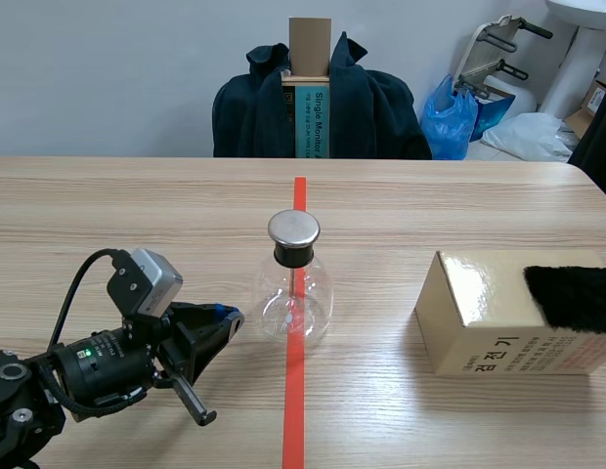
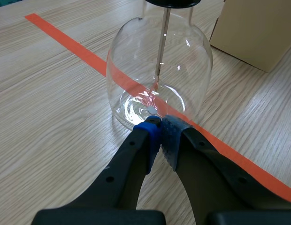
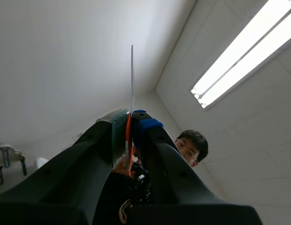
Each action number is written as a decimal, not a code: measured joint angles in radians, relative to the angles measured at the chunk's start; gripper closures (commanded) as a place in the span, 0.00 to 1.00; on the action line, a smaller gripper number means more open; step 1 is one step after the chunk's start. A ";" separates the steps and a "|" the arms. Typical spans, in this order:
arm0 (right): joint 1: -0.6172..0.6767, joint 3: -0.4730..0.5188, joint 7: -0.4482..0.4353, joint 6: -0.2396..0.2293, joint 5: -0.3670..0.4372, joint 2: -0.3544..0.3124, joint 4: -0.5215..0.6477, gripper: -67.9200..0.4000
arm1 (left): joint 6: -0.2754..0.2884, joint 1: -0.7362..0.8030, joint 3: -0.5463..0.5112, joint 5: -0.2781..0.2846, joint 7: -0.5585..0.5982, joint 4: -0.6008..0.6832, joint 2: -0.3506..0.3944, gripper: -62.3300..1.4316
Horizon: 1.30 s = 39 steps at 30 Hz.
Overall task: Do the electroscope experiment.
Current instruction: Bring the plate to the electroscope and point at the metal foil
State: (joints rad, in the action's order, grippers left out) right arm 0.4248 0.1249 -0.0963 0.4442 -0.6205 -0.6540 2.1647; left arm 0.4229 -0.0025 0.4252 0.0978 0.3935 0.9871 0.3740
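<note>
**Strip up high, flask on the line**

The electroscope [image 1: 294,293] stands upright in the middle of the wooden surface [image 1: 137,215], square on the orange tape line [image 1: 294,410]. It is a clear, round-bellied glass flask with a black stopper, a flat shiny metal cap [image 1: 293,228] on top and a thin metal rod [image 2: 162,47] running straight down its middle.

The left arm [image 1: 20,391] lies low, jaws pressed together on nothing, blue dotted pads [image 2: 149,133] meeting right at the foot of the glass. Touching or just short, I cannot say. The flask sits directly ahead of them.

Over on the right, the jaws are clamped on a thin flat strip [image 3: 132,79], seen edge-on and orange down where the pads pinch it. Its long axis points up toward the ceiling, away from the surface. That's the relation that matters, I'd judge: the strip has to come down to that upward-facing cap, and the right arm carries it. Where those jaws hang relative to the flask, the pictures don't show.

A glossy tan cardboard box [image 1: 479,293] sits well to the flask's right, with a black furry cloth [image 1: 572,298] on top.
</note>
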 measured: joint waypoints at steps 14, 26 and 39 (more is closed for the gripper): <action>-0.076 -0.156 -0.313 0.068 -0.035 0.082 -0.388 0.98 | 0.000 0.000 0.000 0.000 0.000 0.000 0.000 0.91; -0.283 -0.401 -0.513 0.214 -0.082 0.186 -0.724 0.98 | 0.000 0.000 0.000 0.000 0.000 0.000 0.000 0.91; -0.322 -0.583 -0.552 0.281 -0.156 0.257 -0.848 0.98 | 0.000 0.000 0.000 0.000 0.000 0.000 0.000 0.91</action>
State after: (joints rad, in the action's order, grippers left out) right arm 0.1028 -0.4580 -0.6479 0.7250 -0.7765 -0.3973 1.3167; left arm 0.4229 -0.0025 0.4252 0.0978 0.3935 0.9871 0.3740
